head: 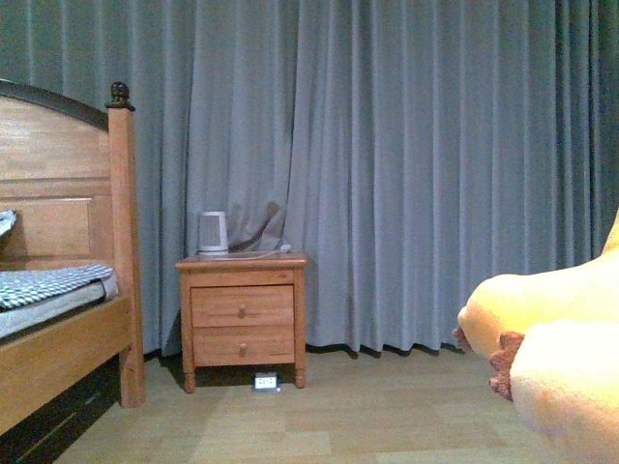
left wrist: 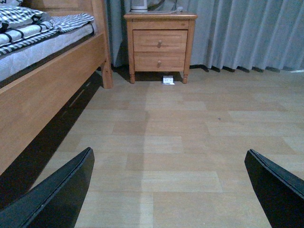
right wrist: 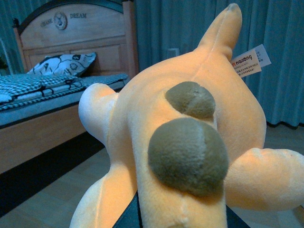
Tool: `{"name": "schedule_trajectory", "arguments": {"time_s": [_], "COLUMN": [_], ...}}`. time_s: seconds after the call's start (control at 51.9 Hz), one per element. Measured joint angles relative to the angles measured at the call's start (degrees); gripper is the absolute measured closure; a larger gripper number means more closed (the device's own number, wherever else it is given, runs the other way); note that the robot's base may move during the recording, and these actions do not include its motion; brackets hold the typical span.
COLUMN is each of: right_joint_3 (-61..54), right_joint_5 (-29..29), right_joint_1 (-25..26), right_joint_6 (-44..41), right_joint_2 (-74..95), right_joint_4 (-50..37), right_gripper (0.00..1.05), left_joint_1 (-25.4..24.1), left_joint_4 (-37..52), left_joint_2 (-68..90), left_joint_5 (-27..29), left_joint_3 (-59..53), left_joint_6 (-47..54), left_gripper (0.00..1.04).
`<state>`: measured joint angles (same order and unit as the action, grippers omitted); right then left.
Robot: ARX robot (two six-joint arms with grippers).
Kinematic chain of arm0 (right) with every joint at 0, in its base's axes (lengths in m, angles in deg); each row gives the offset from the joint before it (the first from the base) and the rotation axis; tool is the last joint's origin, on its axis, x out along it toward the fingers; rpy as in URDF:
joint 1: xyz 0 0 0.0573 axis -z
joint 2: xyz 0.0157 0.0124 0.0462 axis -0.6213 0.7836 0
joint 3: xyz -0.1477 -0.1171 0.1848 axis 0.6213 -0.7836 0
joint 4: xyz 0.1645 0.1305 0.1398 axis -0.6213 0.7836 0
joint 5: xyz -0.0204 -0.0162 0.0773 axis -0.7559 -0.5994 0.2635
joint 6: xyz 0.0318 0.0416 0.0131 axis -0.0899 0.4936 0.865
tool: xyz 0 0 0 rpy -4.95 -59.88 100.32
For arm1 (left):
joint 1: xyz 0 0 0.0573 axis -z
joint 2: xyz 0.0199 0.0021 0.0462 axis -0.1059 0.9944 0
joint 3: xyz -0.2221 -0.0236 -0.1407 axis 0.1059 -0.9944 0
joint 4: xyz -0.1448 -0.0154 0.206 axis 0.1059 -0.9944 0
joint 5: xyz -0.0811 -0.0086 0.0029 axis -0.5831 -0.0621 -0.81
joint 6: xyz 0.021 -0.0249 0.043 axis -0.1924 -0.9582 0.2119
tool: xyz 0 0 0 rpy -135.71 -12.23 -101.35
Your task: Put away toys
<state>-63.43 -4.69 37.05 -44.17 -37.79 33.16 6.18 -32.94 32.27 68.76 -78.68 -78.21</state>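
The orange-yellow plush animal [right wrist: 190, 142] fills the right wrist view, with two olive-brown round bumps and a white paper tag [right wrist: 250, 61] near its pointed end. My right gripper [right wrist: 178, 221] is shut on the plush animal; only dark finger parts [right wrist: 129, 216] show under it. In the front view the plush animal [head: 551, 348] hangs at the right edge, held above the floor, reddish-brown claws showing. My left gripper [left wrist: 168, 190] is open and empty, its two dark fingers [left wrist: 57, 194] spread wide over bare wooden floor.
A wooden bed [head: 68, 290] with checked bedding stands at the left. A two-drawer wooden nightstand [head: 242, 314] with a white appliance [head: 213, 232] stands against the grey curtain [head: 406, 164]. A small white box [head: 265, 383] lies under the nightstand.
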Motion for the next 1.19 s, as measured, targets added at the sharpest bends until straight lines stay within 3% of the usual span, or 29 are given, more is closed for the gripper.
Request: {"name": "schedule_trajectory", "arguments": {"time_s": [1.194], "right_joint_3": [0.0], "right_joint_5": [0.0], "right_joint_1": [0.0], "right_joint_6": [0.0], "right_joint_2": [0.0], "right_joint_4": [0.0], "right_gripper": [0.98], "left_joint_1": [0.0], "left_joint_4": [0.0], "left_joint_2": [0.0], "left_joint_5": [0.1], "left_joint_3": [0.0], "left_joint_6": [0.0], "left_gripper": [0.06]}}
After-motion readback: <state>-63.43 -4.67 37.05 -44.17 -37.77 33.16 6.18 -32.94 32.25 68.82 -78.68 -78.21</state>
